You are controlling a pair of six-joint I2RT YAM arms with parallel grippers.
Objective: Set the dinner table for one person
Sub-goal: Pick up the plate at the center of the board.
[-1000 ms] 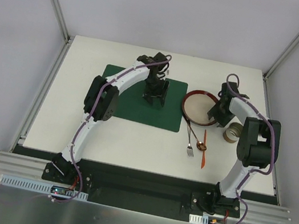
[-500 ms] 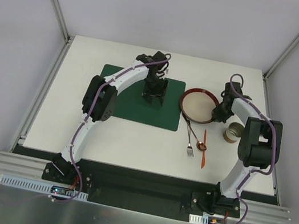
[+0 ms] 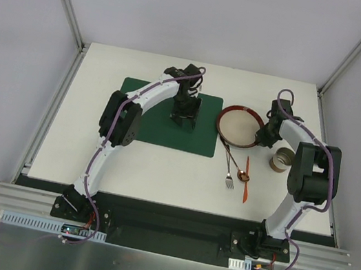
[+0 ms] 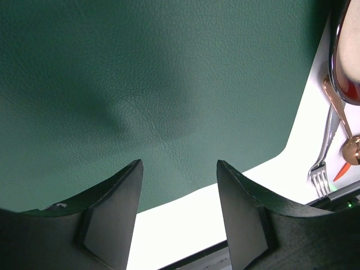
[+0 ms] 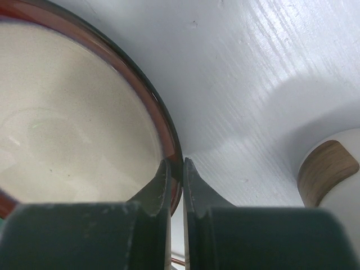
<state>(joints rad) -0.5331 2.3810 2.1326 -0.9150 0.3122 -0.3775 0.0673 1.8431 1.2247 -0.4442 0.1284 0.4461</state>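
Observation:
The white dinner table (image 3: 79, 152) holds a dark green placemat (image 3: 149, 112) at the centre left. My left gripper (image 3: 185, 118) is open and empty, low over the placemat's right part; in the left wrist view it (image 4: 179, 169) spans the mat's near edge (image 4: 140, 84). A cream plate with a red-brown rim (image 3: 240, 127) lies to the right of the mat. My right gripper (image 3: 262, 137) is shut on the plate's right rim; the right wrist view shows the jaws (image 5: 176, 163) pinching the rim (image 5: 169, 135).
A fork (image 3: 229, 180), a copper spoon (image 3: 242, 177) and an orange knife (image 3: 245, 187) lie near the plate's front. A wood-and-white cup (image 3: 279, 159) stands just right of my right gripper, also in the right wrist view (image 5: 329, 174). Aluminium frame posts edge the table.
The placemat has shifted slightly left and away. The plate has slid a little left and away, held by my right gripper.

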